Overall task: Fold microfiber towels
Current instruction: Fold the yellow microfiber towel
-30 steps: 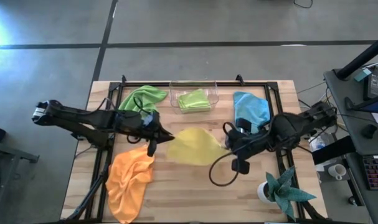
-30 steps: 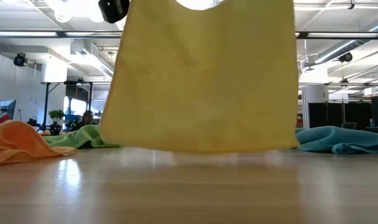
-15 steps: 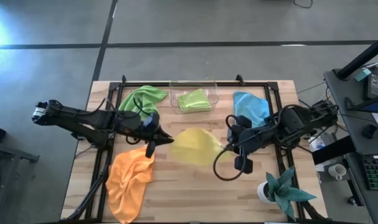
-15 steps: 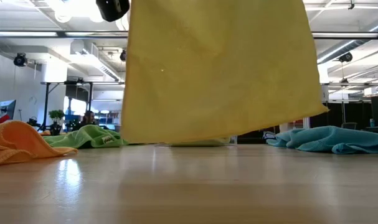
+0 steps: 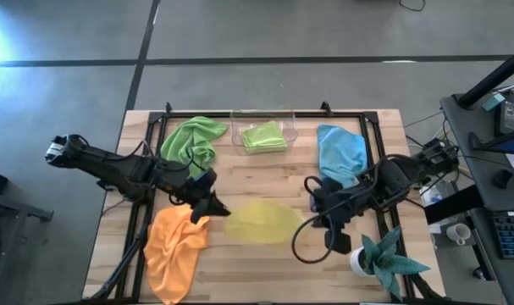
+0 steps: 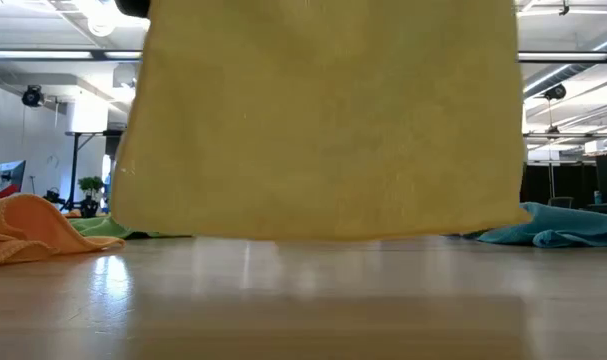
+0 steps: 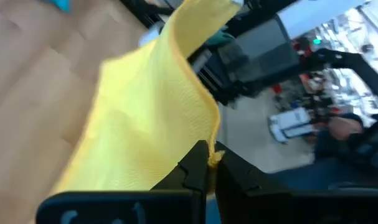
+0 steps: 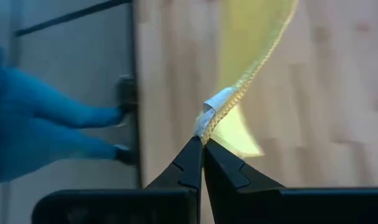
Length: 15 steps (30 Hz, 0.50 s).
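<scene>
- I see the wooden slat table (image 5: 257, 263) carrying a black frame.
- The yellow towel (image 5: 258, 222), soft fine-weave cloth, hangs stretched at table centre between my grippers; the low view is mostly filled by it, top edge cut off.
- My left gripper (image 5: 216, 207) pinches its left corner, fingers closed tight on the hem.
- My right gripper (image 5: 312, 222) nips the right corner at a white tag (image 8: 215, 102).
- Orange towel (image 5: 175, 244) lies crumpled near left.
</scene>
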{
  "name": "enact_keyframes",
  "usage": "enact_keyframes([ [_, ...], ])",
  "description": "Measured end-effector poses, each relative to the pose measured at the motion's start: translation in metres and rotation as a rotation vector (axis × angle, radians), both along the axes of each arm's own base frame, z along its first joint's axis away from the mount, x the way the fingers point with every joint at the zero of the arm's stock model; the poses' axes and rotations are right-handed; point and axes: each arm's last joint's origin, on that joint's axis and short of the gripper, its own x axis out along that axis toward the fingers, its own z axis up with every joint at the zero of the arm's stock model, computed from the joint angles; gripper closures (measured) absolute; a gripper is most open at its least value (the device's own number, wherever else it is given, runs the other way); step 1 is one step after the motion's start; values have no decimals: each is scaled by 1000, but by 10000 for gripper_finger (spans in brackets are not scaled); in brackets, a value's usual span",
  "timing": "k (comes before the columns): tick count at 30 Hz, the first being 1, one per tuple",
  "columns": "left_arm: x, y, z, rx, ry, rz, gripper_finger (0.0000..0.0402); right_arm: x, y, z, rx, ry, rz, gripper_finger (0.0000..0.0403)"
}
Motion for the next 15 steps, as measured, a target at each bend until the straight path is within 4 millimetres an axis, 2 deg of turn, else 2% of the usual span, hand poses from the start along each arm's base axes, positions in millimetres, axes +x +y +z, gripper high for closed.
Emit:
enact_keyframes([
  [3,-1,-8,0,-74,31,-23,398,0,7,3,70,-20,54,394],
  [8,-1,-15,0,-133,40,-35,398,0,10,3,69,-31,74,394],
  [11,1,-13,-1,-88,22,-23,398,2,6,3,16,-61,100,394],
  [15,6,2,-7,44,20,41,398,11,-10,-5,-111,-82,93,394],
])
